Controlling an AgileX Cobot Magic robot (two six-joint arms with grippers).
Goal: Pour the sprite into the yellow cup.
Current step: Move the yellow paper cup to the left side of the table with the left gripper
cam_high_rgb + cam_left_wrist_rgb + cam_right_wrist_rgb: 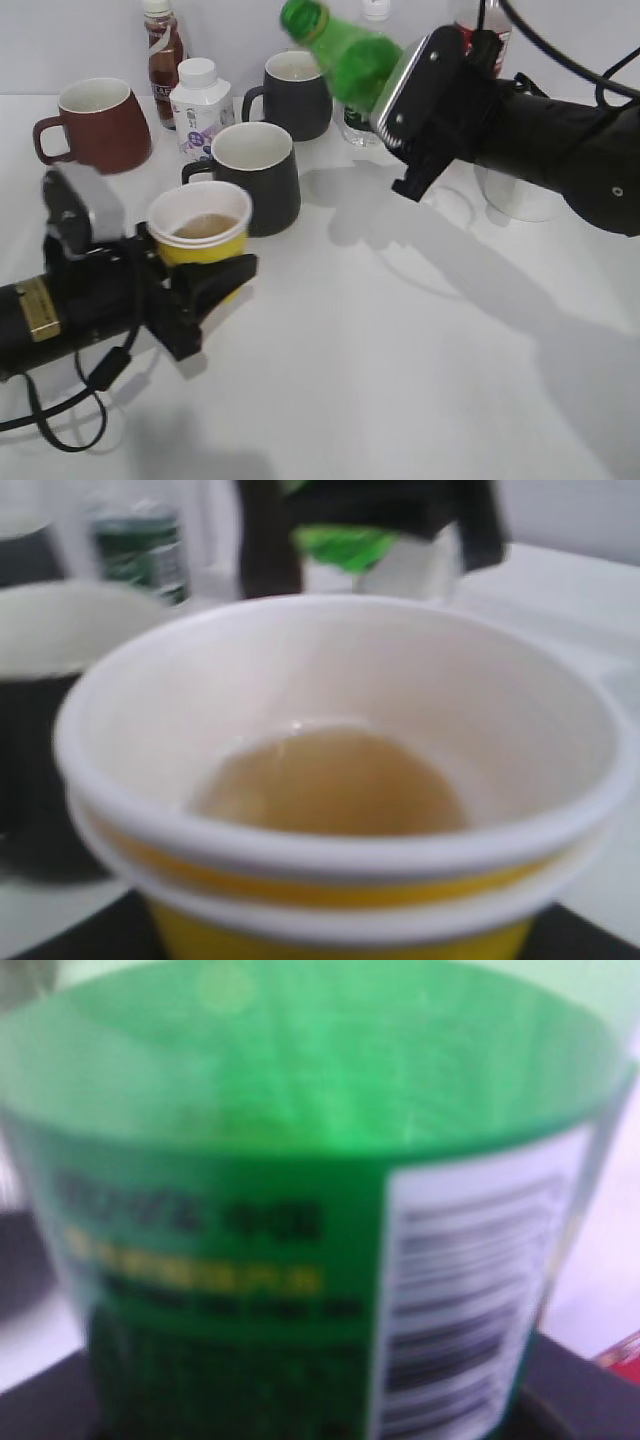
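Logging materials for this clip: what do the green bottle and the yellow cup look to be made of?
The sprite looks like translucent green plastic: light passes through its wall in the right wrist view, with a glossy printed label and barcode. The yellow cup looks like paper or thin card: matte yellow outside, white inside, rolled white rim. The left wrist view shows two stacked rims, so it may be doubled.

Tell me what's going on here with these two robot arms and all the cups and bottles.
The right gripper holds a tall translucent green plastic bottle tilted to the left above the table, its green cap on. The left gripper holds a small yellow paper cup with a white rim, which has some brownish liquid at the bottom. The bottle's mouth is not over the cup; two dark mugs stand between them.
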